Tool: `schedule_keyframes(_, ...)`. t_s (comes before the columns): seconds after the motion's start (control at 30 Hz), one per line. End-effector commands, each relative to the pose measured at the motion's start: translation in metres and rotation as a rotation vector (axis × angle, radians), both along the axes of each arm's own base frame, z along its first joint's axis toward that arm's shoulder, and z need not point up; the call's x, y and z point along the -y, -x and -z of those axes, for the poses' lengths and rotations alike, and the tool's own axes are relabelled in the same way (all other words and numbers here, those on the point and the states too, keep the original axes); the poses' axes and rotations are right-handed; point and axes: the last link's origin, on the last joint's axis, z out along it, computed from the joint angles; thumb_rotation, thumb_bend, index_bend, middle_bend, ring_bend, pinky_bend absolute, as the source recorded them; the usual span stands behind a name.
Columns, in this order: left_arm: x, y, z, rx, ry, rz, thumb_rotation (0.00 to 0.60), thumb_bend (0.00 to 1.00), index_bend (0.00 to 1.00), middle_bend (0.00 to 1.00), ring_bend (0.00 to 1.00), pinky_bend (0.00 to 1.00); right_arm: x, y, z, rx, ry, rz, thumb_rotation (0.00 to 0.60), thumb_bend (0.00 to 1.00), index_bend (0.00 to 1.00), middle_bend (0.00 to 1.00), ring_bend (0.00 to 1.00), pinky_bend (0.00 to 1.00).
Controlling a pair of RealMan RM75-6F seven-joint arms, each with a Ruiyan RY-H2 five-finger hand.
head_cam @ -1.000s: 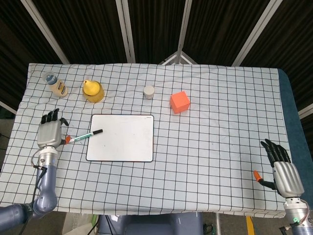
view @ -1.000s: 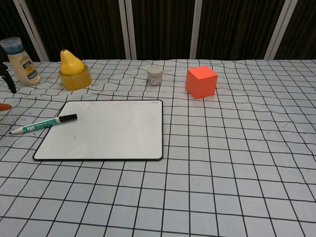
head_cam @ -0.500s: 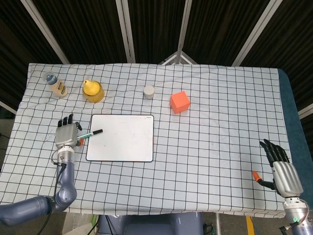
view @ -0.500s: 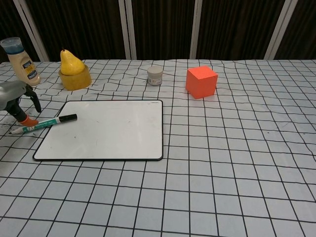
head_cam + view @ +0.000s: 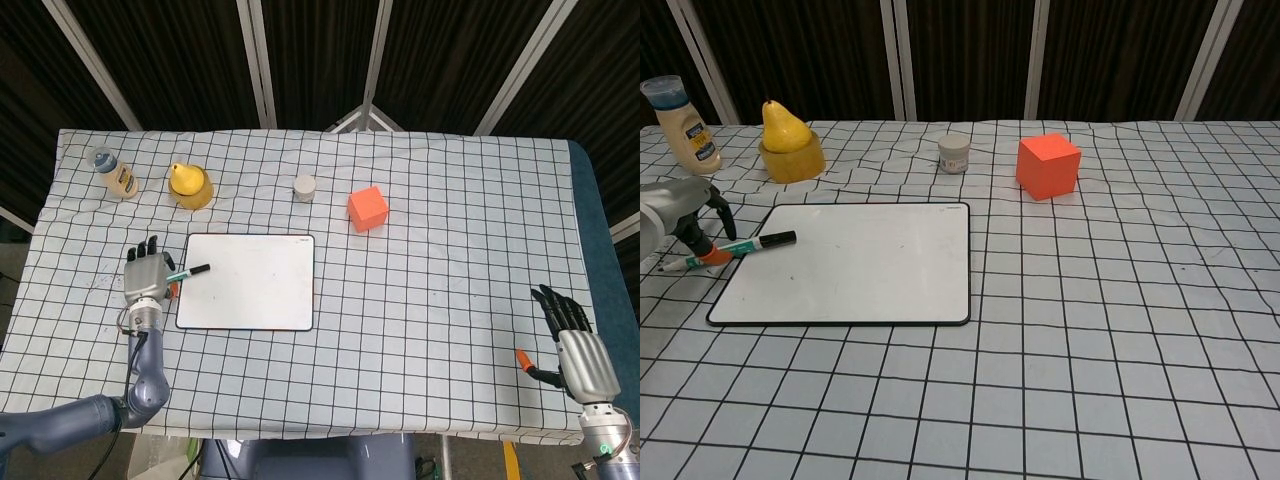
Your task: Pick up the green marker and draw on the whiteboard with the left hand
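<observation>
The left hand (image 5: 146, 277) sits over the marker's (image 5: 748, 245) tail beside the whiteboard (image 5: 250, 283), grip unclear; the right hand (image 5: 578, 345) rests open, holding nothing

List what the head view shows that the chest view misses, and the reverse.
Only the head view shows the right hand, resting open near the table's right front corner, and the whole left forearm. Only the chest view shows the bottle's label side-on. Both share the left hand at the green marker, whose capped end lies over the whiteboard, plus the pear in the yellow bowl, small jar and orange cube.
</observation>
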Motion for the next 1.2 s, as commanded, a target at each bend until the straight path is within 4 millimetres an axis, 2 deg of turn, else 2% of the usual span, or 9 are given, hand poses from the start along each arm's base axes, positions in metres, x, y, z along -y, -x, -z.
schedule_keyframes(0.03, 0.0, 0.001, 0.002, -0.007, 0.001, -0.003, 0.6, 0.48, 0.43, 0.0, 0.0, 0.0, 0.0, 0.0, 0.0, 0.001, 0.0, 0.0, 0.6, 0.32, 0.0, 0.0, 0.0, 0.0)
schedule_keyframes(0.3, -0.001, 0.005, 0.005, -0.01, 0.001, -0.017, 0.6, 0.49, 0.47, 0.0, 0.0, 0.0, 0.0, 0.0, 0.0, 0.003, 0.001, 0.002, 0.6, 0.32, 0.0, 0.0, 0.0, 0.0)
schedule_keyframes(0.57, 0.0, 0.006, 0.007, -0.004, -0.01, 0.002, 0.6, 0.58, 0.6, 0.06, 0.0, 0.0, 0.0, 0.0, 0.0, 0.004, -0.001, 0.005, 0.6, 0.32, 0.0, 0.0, 0.0, 0.0)
schedule_keyframes(0.77, 0.003, 0.002, -0.001, 0.028, -0.046, 0.049, 0.6, 0.59, 0.65, 0.09, 0.0, 0.0, 0.0, 0.0, 0.0, 0.007, -0.001, 0.005, 0.6, 0.32, 0.0, 0.0, 0.0, 0.0)
schedule_keyframes(1.0, 0.007, -0.026, -0.015, 0.144, -0.086, 0.179, 0.6, 0.59, 0.65, 0.11, 0.0, 0.0, 0.0, 0.0, 0.0, 0.009, -0.001, 0.007, 0.6, 0.32, 0.0, 0.0, 0.0, 0.0)
schedule_keyframes(1.1, 0.012, -0.048, -0.018, 0.24, -0.074, 0.278, 0.6, 0.59, 0.65, 0.11, 0.0, 0.0, 0.0, -0.001, 0.001, 0.009, -0.002, 0.006, 0.6, 0.32, 0.0, 0.0, 0.0, 0.0)
schedule_keyframes(1.2, 0.018, -0.069, -0.016, 0.411, -0.035, 0.379, 0.6, 0.59, 0.65, 0.11, 0.0, 0.0, 0.0, -0.001, 0.0, 0.011, -0.002, 0.006, 0.6, 0.32, 0.0, 0.0, 0.0, 0.0)
